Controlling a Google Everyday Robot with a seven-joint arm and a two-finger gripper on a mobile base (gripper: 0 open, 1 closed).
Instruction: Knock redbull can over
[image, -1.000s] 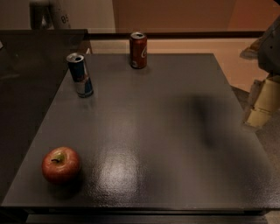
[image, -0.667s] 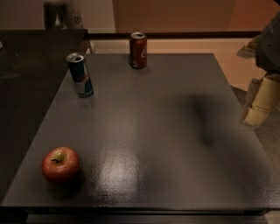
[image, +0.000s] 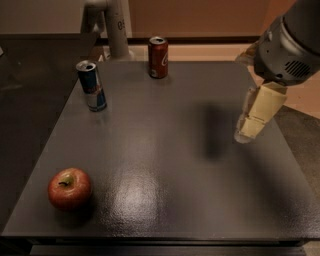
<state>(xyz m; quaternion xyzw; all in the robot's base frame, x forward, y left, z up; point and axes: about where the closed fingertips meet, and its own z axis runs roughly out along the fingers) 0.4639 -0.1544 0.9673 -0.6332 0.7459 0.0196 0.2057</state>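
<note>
Blue redbull can (image: 91, 86); jaws far right

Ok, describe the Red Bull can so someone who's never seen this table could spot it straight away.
Start at the dark table: the robot's hand hangs over its right side, so look to the far left corner. The redbull can stands upright there, left of the cola can, beyond the apple. It is slim, blue and silver; the cola can is red.

Matt plastic claw (image: 246, 131) (at right) over glossy, finely textured table (image: 160, 150).
</note>
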